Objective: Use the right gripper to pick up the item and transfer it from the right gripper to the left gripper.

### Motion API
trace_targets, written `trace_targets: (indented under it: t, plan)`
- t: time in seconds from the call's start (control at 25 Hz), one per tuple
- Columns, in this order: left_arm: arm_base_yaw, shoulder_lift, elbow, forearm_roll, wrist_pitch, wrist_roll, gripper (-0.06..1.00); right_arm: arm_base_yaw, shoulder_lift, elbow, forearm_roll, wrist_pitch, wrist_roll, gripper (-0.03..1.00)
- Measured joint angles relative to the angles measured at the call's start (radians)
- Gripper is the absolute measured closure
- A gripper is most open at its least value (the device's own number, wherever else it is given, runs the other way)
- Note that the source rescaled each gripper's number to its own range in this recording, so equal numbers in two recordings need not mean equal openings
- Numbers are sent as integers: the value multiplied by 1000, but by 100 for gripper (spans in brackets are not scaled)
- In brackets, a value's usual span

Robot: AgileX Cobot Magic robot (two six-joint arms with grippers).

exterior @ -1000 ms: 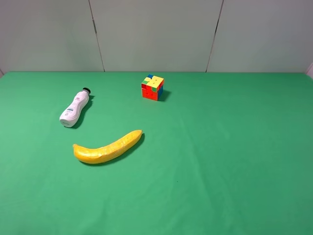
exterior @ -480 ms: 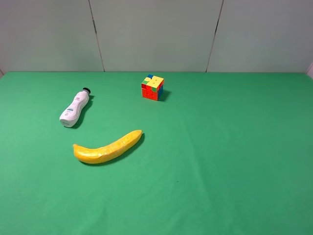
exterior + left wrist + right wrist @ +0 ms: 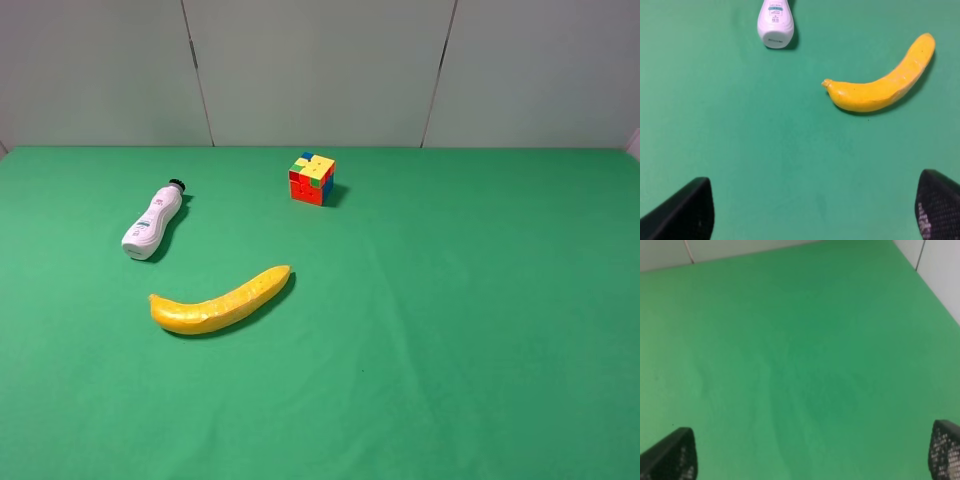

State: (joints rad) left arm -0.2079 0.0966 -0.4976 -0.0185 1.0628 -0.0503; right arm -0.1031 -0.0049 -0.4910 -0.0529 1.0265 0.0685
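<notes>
The small white bottle with a black cap lies on its side on the green cloth at the left; its base end also shows in the left wrist view. Neither arm shows in the exterior high view. My left gripper is open and empty, its fingertips wide apart, well short of the bottle. My right gripper is open and empty over bare green cloth, with no object in its view.
A yellow banana lies in front of the bottle and also shows in the left wrist view. A multicoloured puzzle cube stands at the back centre. A grey wall bounds the far edge of the table.
</notes>
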Motion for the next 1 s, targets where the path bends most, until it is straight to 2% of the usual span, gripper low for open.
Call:
trace_targets:
  t: [0.6,1.0]
  plan:
    - [1,-104,1,0,-4,25,23,0,0,0,2,0,0,-3]
    - [156,-104,1,0,-4,26,23,0,0,0,4,0,0,-3]
